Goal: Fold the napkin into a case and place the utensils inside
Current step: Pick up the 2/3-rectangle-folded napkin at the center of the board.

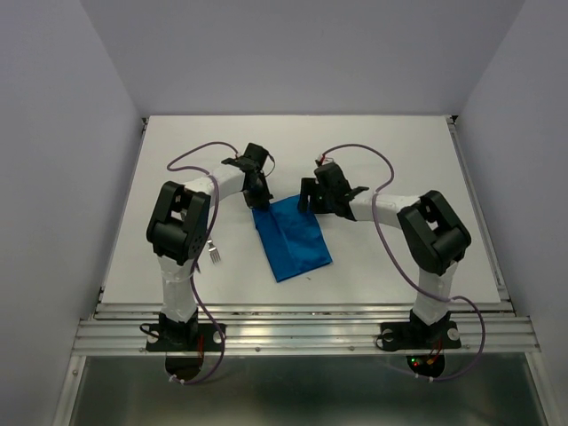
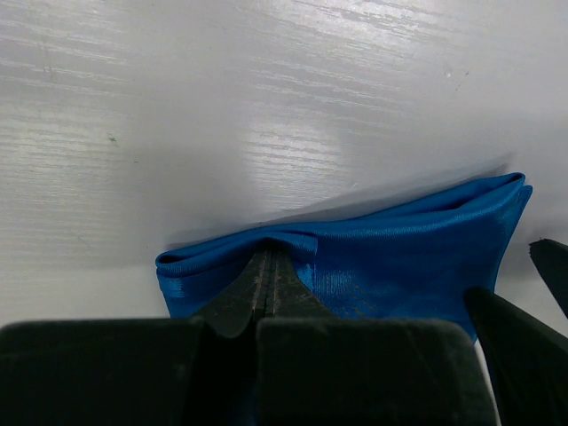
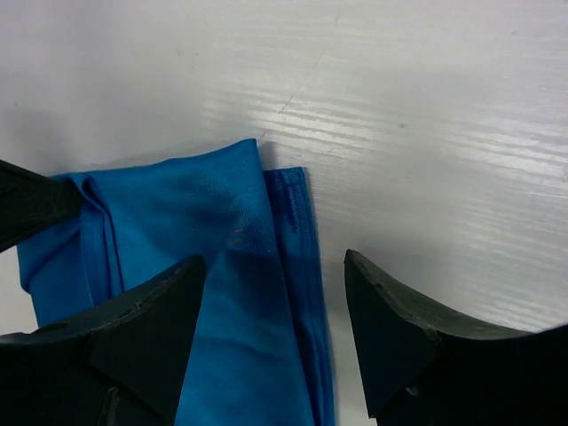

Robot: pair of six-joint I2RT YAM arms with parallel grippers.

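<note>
White table (image 1: 399,160) with the left arm (image 1: 182,222) and right arm (image 1: 430,232) reaching in from the near edge and meeting over its middle. Between them lies the napkin (image 1: 293,238), bright blue and doubled into a slanted panel that runs from the far centre toward the near right; it reads as a partly made case rather than a finished one. The left gripper (image 2: 271,266) is closed tight on a raised fold at the napkin's far left corner, the cloth puckering between its fingers, probably to pin the layers in place. The right gripper (image 3: 273,257) stands wide open and holds nothing, its jaws straddling the far right edge, where a lower layer shows as a narrow strip beside the upper one. Whether its fingertips touch the cloth cannot be told. A fork (image 1: 214,255) lies on the table to the left of the napkin, well apart from it and just beside the left arm, which hides most of its handle. No knife can be made out in any view.
</note>
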